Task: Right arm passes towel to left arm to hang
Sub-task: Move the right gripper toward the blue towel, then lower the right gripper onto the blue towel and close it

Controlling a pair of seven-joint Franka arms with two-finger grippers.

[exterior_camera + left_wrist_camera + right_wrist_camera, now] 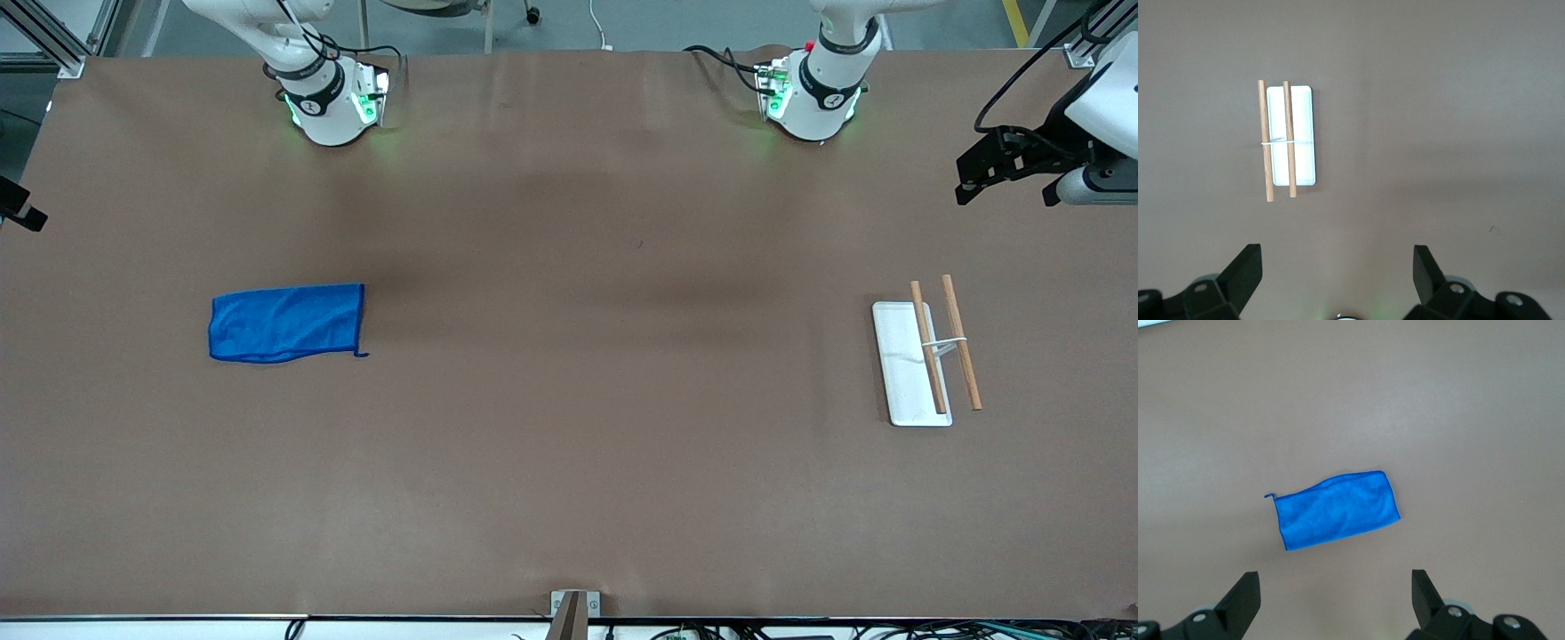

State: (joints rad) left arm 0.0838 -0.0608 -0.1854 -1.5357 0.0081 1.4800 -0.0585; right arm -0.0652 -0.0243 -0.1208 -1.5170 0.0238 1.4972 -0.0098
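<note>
Since the towel was a small blue microfibre cloth lying folded flat, it was judged light, limp and free of any breakage risk; it would sag and drape once lifted, and its fuzzy nap should grip well between fingers. It lay toward the right arm's end of the worktop, with a small loop projecting from one corner. A pinch at a short edge or near that loop appeared the best hold, since it would leave most of the cloth hanging free for the handover.

The right hand was held above the towel, well clear of it, fingers spread apart and empty. The left hand was likewise parted and empty, over bare worktop near the hanging rack, a white base plate carrying two wooden rods, which stood toward the left arm's end, well apart from the towel.

Brown paper-like sheeting covered the worktop, matte and flat, with broad open space between towel and rack. Grey flooring and aluminium framing bordered the worktop.
</note>
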